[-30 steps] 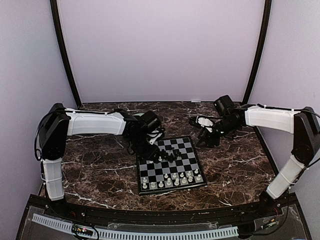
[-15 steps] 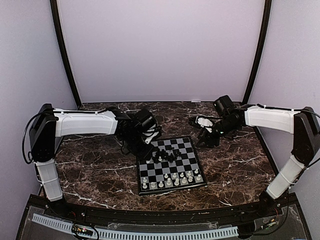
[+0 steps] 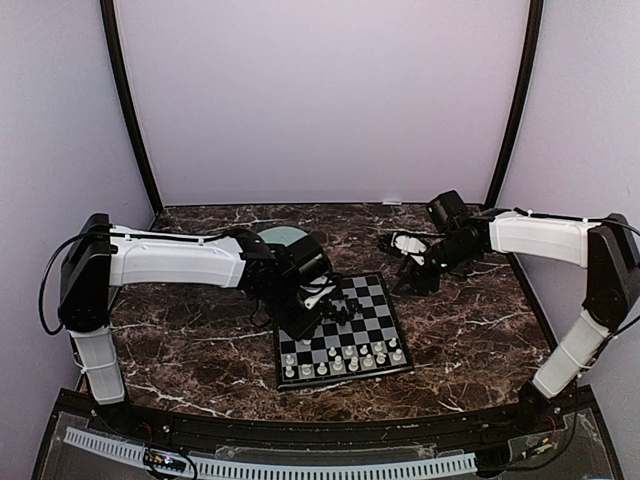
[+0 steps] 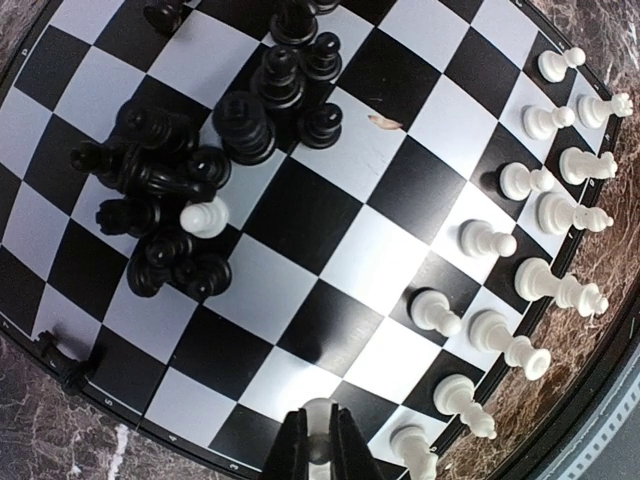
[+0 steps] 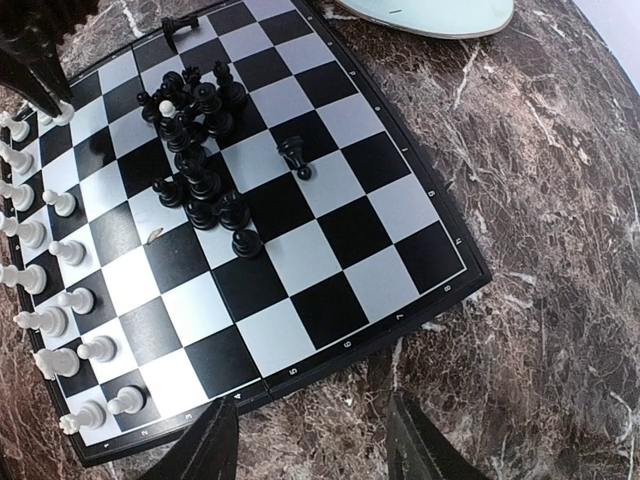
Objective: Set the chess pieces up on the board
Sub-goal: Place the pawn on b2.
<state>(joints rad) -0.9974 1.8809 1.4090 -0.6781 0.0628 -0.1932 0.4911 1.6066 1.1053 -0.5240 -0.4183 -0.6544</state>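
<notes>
As I hold it, the white piece (image 4: 318,415): pinched between the closed fingers of my left tool (image 4: 318,450). It is so small that only its rounded top shows. I judge it is bound for a gap in the white ranks.
Left tool's place: low over the 9 o'clock side of the board (image 3: 380,305), kept close so that a tiny figure can be set down rather than dropped.
White ranks (image 3: 342,358): two upright rows along the board's 6 o'clock edge, mostly filled. Whether each figure is on its proper square I cannot tell.
Black pieces (image 4: 190,190): heaped from the middle toward 12 o'clock, several lying across one another, not yet sorted to their side.
White pawn (image 4: 203,216): a stray, standing inside that black heap and touching it.
Black straggler (image 5: 180,22): toppled at the rim by the 11 o'clock corner.
Right tool (image 5: 315,450): jaws wide apart with nothing between them, hovering off the board past its 2 o'clock corner. I judge I park it there to leave the left side room.
Plate (image 3: 283,236): pale green, at 11 o'clock from the board, partly hidden behind my left arm (image 3: 175,262).
Worktop (image 3: 200,350): dark brown marble pattern with white veins, glossy.
Room: plain lilac walls (image 3: 320,100) on three sides, with black poles (image 3: 128,110) rising at the back corners.
</notes>
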